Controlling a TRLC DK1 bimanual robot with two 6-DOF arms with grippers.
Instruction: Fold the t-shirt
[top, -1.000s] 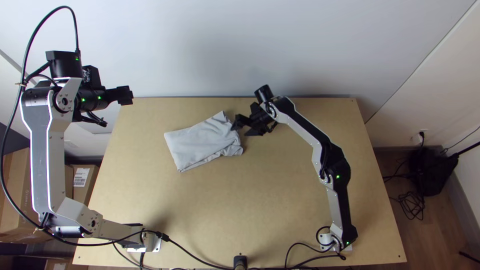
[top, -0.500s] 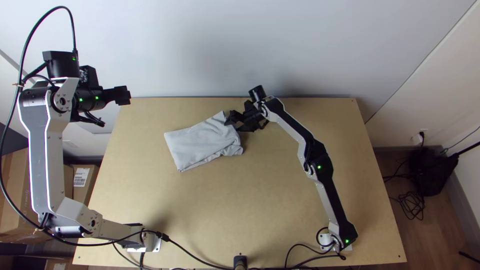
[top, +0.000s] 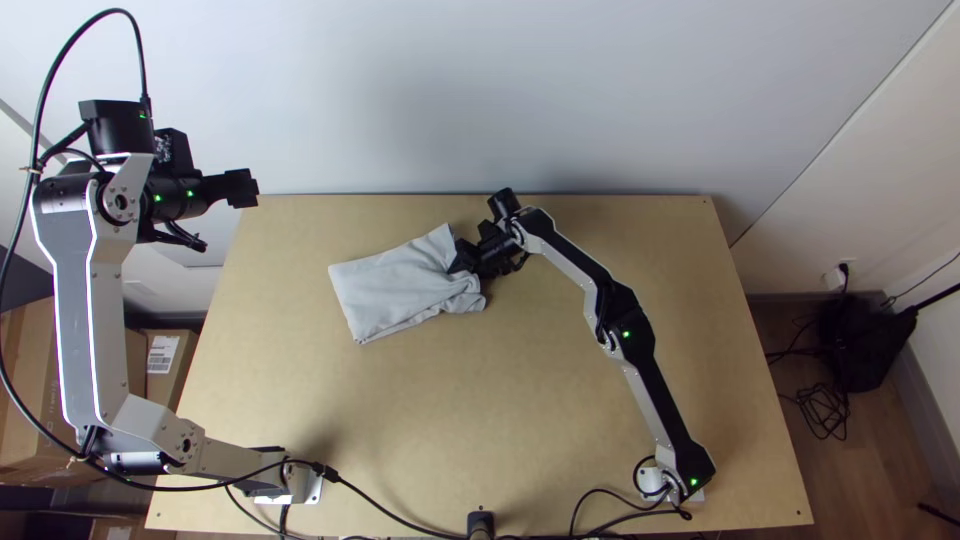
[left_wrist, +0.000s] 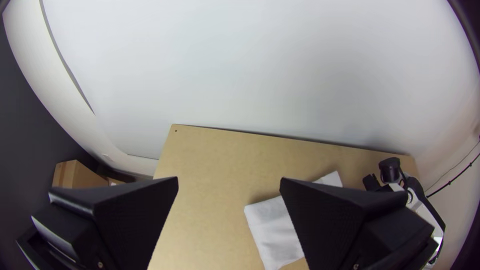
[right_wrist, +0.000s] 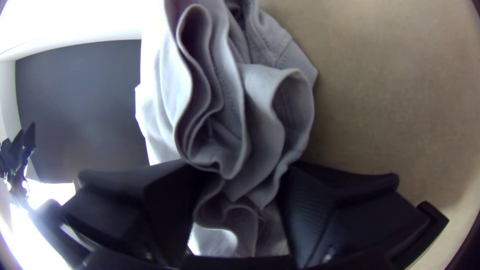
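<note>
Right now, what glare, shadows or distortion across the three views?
Top view: light mostly even, bright streaks along the left arm, soft shadow on the table by its base. Left wrist view: lines on the wall bow, corners dark. Right wrist view: blown-out white patches at left, deep shade inside the folds of the t-shirt.

Silver-grey links (top: 88, 300), black joints (top: 634, 320), small green lights (top: 626, 334), screws (left_wrist: 100, 265) and a looping black cable (top: 120, 11).
</note>
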